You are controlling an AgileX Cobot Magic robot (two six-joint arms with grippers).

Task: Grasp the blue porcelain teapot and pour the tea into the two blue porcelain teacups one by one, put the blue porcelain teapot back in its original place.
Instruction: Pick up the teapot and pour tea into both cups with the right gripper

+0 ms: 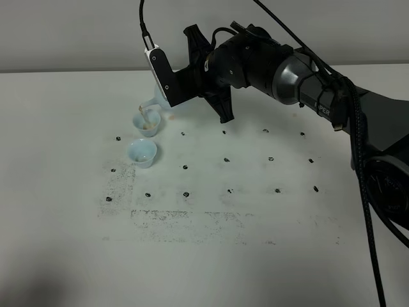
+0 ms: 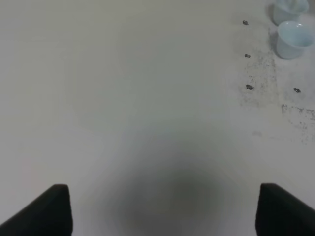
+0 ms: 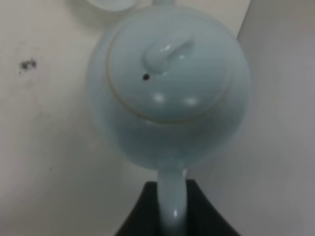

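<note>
The left gripper (image 2: 167, 216) hangs over bare table (image 1: 268, 256), well apart from the work. Its fingers stand wide and hold nothing, probably parked so that it stays clear of the pouring.

The nearer teacup (image 1: 142, 153) stands upright and looks unfilled, so it is likely waiting its turn. Just beyond it, the farther teacup (image 1: 147, 123) sits under the spout, and a thin brownish stream of tea (image 1: 148, 117) falls into it.

Above and behind that cup, the blue porcelain teapot (image 3: 167, 88) is lifted off the table and tipped spout-down to pour. The right gripper (image 3: 172, 209) has its fingers clamped narrowly on the loop handle (image 3: 172, 191), which lets the wrist set the tilt.

Count: one teapot, two teacups, two grippers, of which one is loaded.
</note>
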